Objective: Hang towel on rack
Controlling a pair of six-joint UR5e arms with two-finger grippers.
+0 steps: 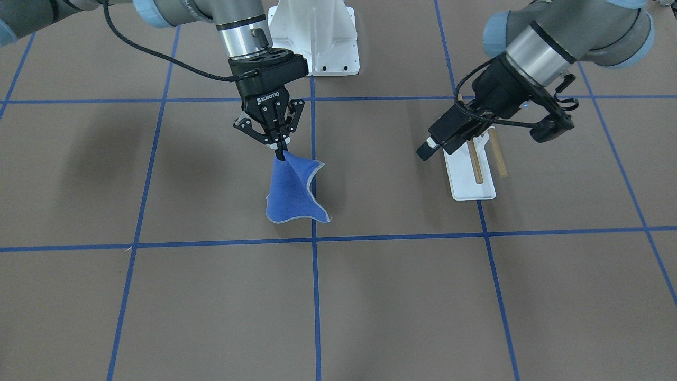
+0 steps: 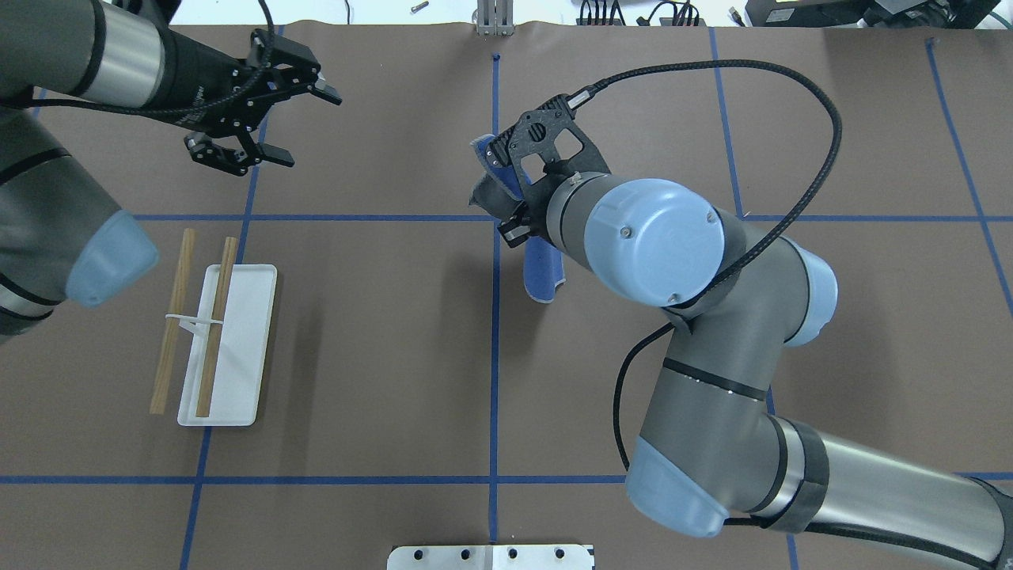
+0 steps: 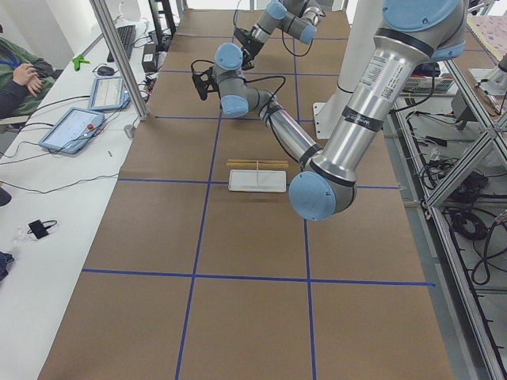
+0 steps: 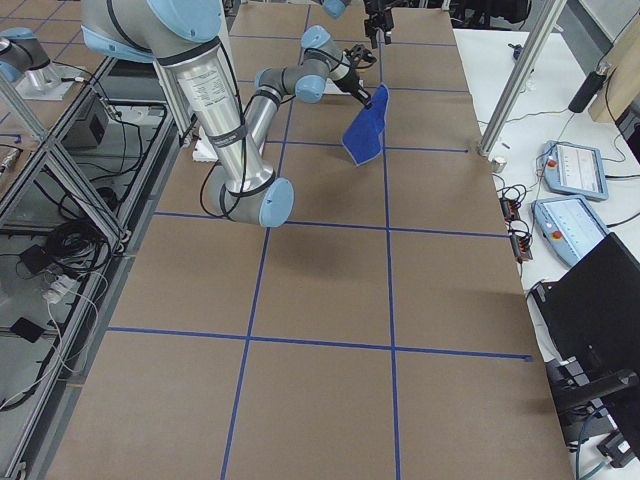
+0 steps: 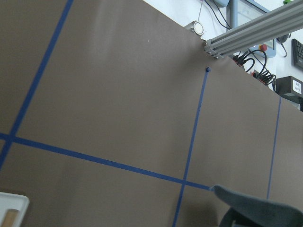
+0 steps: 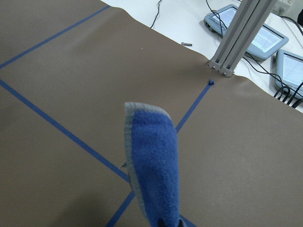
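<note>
The towel point(image 1: 293, 193) is a royal-blue cloth with a pale stitched edge. It hangs by one corner from my right gripper point(image 1: 280, 153), which is shut on it near the table's middle. It also shows in the right wrist view point(image 6: 154, 165) and the exterior right view point(image 4: 366, 128). The rack point(image 2: 229, 348) has a white base plate and two wooden dowels point(image 2: 172, 321), and stands on my left side. My left gripper point(image 2: 305, 127) is open and empty, held above the table beyond the rack's far end.
A large white bolted pedestal point(image 1: 314, 37) stands at the robot's edge of the table. Blue tape lines point(image 1: 314, 296) divide the brown table into squares. An aluminium post point(image 6: 236, 38) and tablets stand past the far edge.
</note>
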